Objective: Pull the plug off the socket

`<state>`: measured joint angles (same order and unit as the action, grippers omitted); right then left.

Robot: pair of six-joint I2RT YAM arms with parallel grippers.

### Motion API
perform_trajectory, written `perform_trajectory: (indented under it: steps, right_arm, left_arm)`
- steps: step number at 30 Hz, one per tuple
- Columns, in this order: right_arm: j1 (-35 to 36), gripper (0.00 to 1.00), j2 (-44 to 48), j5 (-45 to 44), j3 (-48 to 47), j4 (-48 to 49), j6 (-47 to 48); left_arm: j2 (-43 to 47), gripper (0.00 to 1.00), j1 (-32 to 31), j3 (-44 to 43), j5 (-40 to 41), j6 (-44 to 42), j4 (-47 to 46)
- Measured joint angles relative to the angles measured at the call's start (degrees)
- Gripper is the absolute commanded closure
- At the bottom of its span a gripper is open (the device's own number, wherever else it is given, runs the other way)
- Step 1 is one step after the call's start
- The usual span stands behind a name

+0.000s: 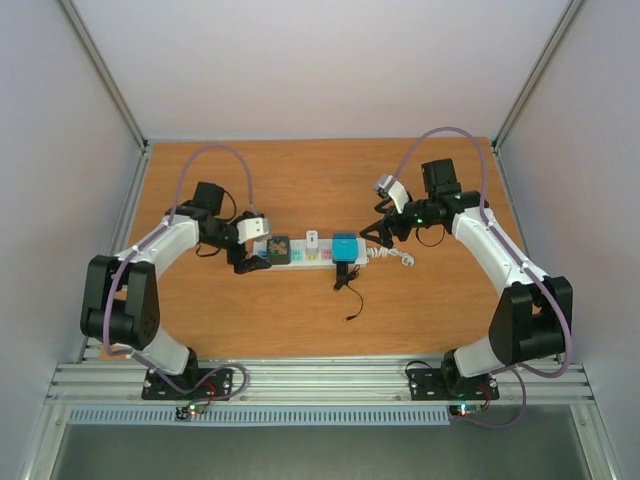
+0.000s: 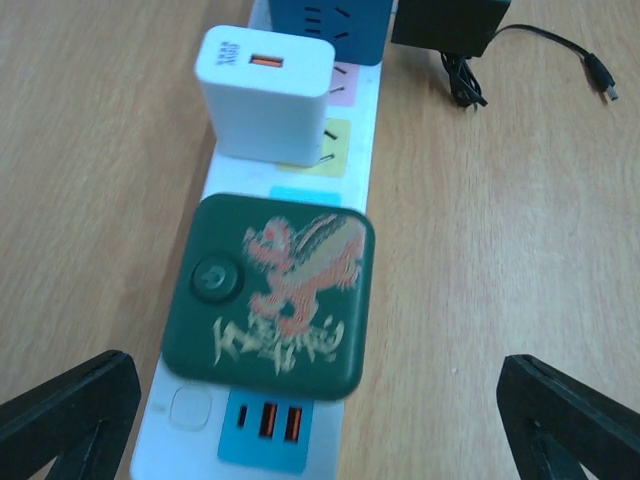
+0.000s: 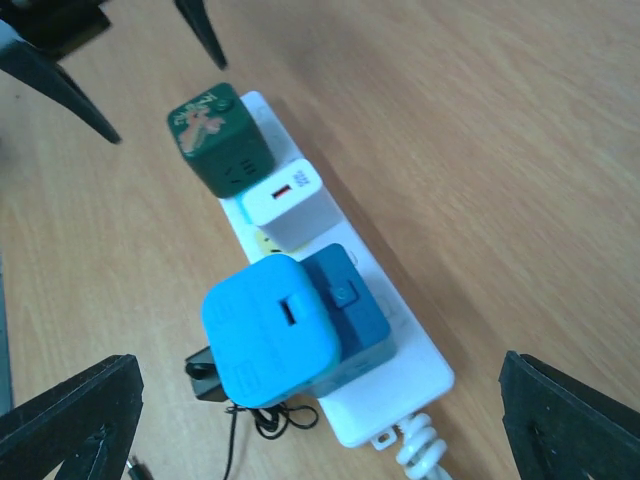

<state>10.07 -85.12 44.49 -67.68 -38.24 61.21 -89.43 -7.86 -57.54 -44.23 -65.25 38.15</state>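
Note:
The socket, a long white power strip, lies across the middle of the table. Three plugs sit in it: a dark green cube with a red dragon, a white charger and a blue cube. My left gripper is open at the strip's left end, just above the green cube, touching nothing. My right gripper is open over the right end, above the blue cube and the curly white cord. Both are empty.
A black adapter with a thin black cable is plugged into the front of the blue cube; it also shows in the left wrist view. The strip has USB ports at its left end. Grey walls enclose the table.

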Motion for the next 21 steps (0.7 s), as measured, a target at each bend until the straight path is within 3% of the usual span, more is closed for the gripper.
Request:
perform_trajectory:
  steps: [8, 21]
  right_arm:
    - [3.48, 0.01, 0.76, 0.50, 0.00, -0.94, 0.70]
    - [13.18, 0.02, 0.96, -5.05, 2.49, 3.30, 1.84]
  left_arm:
    - [-3.02, 0.06, -6.03, 0.00, 3.98, 0.44, -6.38]
    - [-6.01, 0.47, -7.91, 0.26, 5.40, -2.45, -9.94]
